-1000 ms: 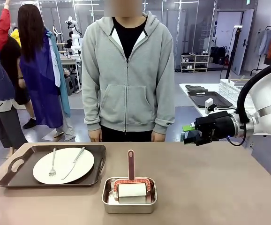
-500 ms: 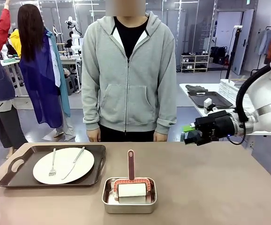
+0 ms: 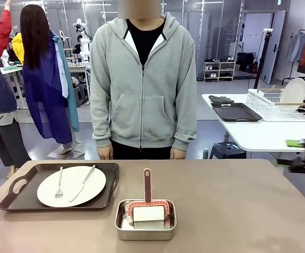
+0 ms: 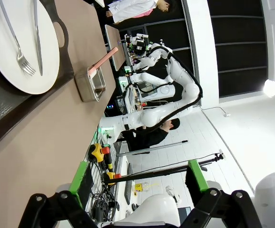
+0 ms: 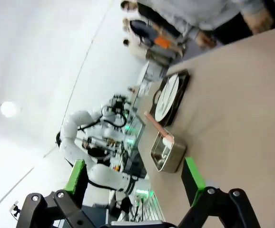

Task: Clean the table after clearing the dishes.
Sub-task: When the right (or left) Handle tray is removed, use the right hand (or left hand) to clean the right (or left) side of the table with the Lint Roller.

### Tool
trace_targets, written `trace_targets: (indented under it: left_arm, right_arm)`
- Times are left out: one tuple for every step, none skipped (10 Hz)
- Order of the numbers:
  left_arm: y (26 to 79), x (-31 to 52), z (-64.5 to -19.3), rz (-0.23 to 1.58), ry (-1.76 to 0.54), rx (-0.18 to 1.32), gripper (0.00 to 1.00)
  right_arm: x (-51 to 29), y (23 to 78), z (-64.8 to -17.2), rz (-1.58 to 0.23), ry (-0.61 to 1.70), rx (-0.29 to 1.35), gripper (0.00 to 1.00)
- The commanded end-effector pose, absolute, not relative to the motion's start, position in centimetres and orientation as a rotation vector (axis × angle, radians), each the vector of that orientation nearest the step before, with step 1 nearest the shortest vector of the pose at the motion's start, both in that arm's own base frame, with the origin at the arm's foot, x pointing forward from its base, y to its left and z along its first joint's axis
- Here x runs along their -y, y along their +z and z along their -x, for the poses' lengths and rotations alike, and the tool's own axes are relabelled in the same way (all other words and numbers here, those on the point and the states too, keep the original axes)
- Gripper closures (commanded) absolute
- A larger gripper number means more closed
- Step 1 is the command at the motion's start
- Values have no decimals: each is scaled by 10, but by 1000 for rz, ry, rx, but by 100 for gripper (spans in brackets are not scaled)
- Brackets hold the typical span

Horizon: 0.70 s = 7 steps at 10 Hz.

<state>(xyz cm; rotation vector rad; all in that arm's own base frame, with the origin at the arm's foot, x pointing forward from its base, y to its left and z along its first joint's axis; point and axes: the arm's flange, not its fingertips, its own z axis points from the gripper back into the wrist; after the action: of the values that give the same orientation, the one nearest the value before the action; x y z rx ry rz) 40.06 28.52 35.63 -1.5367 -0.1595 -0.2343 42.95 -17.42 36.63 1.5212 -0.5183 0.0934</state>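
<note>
Front view: taupe table [image 3: 237, 211] fills the foreground, and a person in a grey hoodie [image 3: 144, 89] stands at its far edge, arms down, hands touching nothing. White side table [image 3: 258, 137] stands behind on the right, well apart, with a wire dish rack [image 3: 279, 108] on it. Dark brown tray [image 3: 107, 171] sits at the table's far-left corner and carries a white dinner plate [image 3: 92, 190]. Steel pan [image 3: 145, 232] is at the near edge, mid-width, just beside the tray's near right corner. Lint roller [image 3: 148, 213] lies in the pan, its red handle pointing at the far edge. Knife [image 3: 83, 183] and fork [image 3: 59, 184] lie on the plate, fork to the left. Right gripper [image 3: 295, 154] is motion-blurred at the table's right edge; the right wrist view shows its jaws spread wide with nothing between. Left gripper [image 4: 138, 175] in the left wrist view is likewise wide apart and empty.
</note>
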Motion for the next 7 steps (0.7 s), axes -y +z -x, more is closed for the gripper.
trace_targets:
  left_arm:
    - [358,-290,-397,1545,-237,177,0]
    - [358,-290,-397,1545,-237,177,0]
    - [358,-290,-397,1545,-237,177,0]
    - [358,-290,-397,1545,-237,177,0]
    - [358,-290,-397,1545,-237,177,0]
    - [358,-290,-397,1545,-237,177,0]
    - [358,-290,-397,1545,-237,177,0]
  right_arm:
    - [203,361,-417,-1485,52,623,0]
    - [225,360,-402,-1479,0,695,0]
    - [239,361,-390,-1482,-20,752,0]
    - [245,365,-388,-1434,-20,731,0]
    - [244,362,-395,-1476,-24,678,0]
    - [244,362,-395,-1476,-24,678,0]
    - [244,362,-395,-1476,-24,678,0]
